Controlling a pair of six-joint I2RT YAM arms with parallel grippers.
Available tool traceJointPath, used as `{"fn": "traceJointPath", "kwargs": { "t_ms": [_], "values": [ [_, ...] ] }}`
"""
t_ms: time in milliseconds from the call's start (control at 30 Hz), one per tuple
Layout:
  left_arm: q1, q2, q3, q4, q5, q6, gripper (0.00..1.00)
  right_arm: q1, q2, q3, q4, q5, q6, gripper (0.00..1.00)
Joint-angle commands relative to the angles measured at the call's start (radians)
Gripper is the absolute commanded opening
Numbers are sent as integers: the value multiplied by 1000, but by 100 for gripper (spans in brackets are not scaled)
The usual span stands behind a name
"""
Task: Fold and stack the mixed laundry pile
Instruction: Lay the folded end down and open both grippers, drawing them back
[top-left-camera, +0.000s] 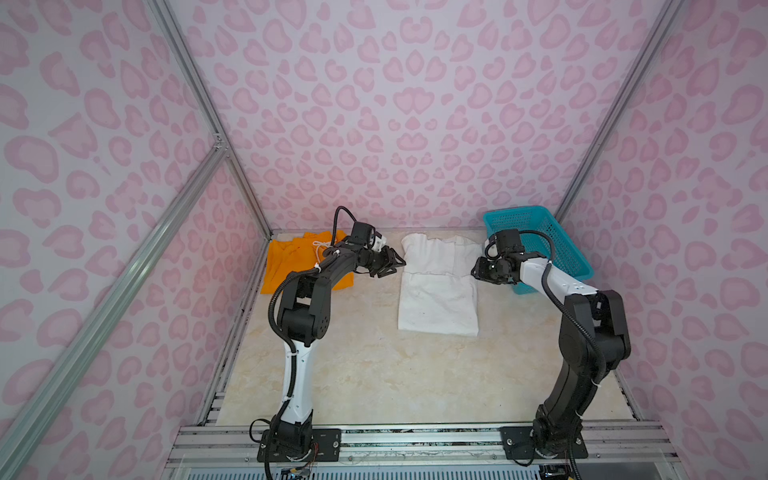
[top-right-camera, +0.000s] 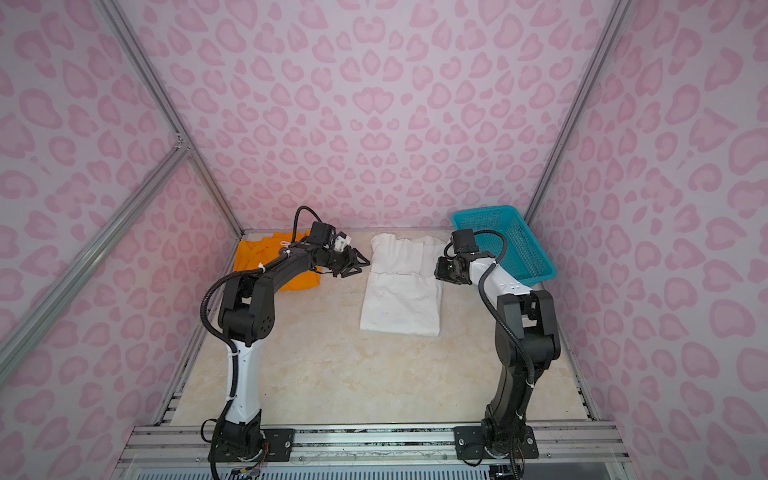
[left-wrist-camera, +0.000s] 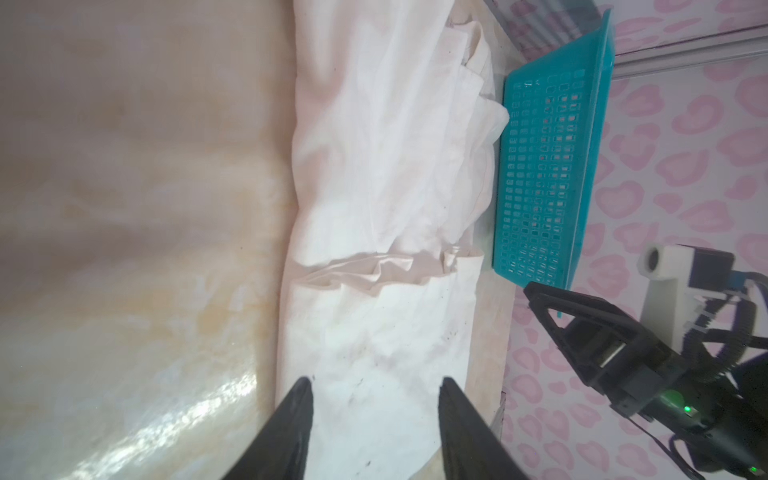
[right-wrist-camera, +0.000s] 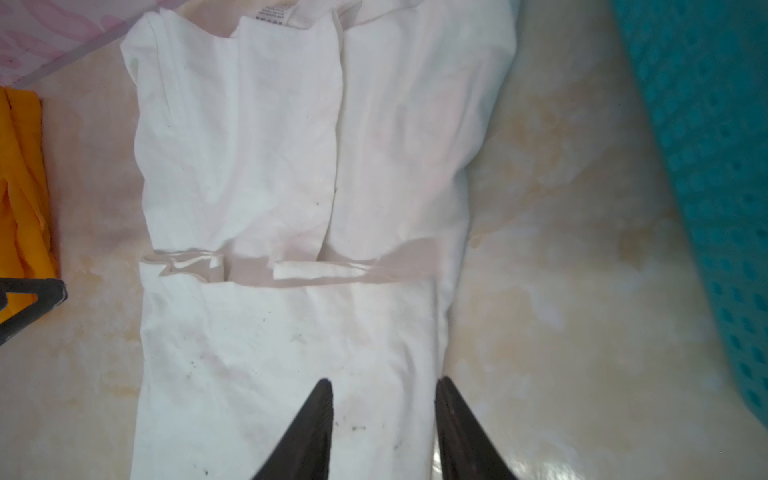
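The white T-shirt (top-left-camera: 436, 291) (top-right-camera: 401, 295) lies flat on the table as a long strip, sides folded in, with a cross crease at its middle; no print shows. The orange shorts (top-left-camera: 291, 259) (top-right-camera: 253, 257) lie crumpled at the back left, partly behind the left arm. My left gripper (top-left-camera: 394, 262) (left-wrist-camera: 376, 380) hovers open at the shirt's left edge. My right gripper (top-left-camera: 478, 272) (right-wrist-camera: 384, 380) hovers open at its right edge. Neither has anything between its fingers. The shirt (left-wrist-camera: 374, 199) (right-wrist-camera: 291, 174) fills both wrist views.
A teal perforated basket (top-left-camera: 544, 239) (top-right-camera: 521, 245) (left-wrist-camera: 552, 166) stands at the back right, just behind the right arm. Pink patterned walls close in three sides. The marble tabletop (top-left-camera: 374, 374) stretches in front of the shirt. Arm bases sit on the front rail.
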Motion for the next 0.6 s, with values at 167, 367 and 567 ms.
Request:
{"fn": "traceJointPath", "kwargs": {
  "t_ms": [167,367,567],
  "values": [
    [-16,-229,-291,-81,-108,182,51,30,-176,-211,-122,21,-52,49],
    [-100,-292,-495,-57,-104,217,51,53,-240,-420,-22,-154,4,51],
    [-150,-255,-531,-15,-94,186,43,80,-206,-480,9,-187,40,53]
  ]
}}
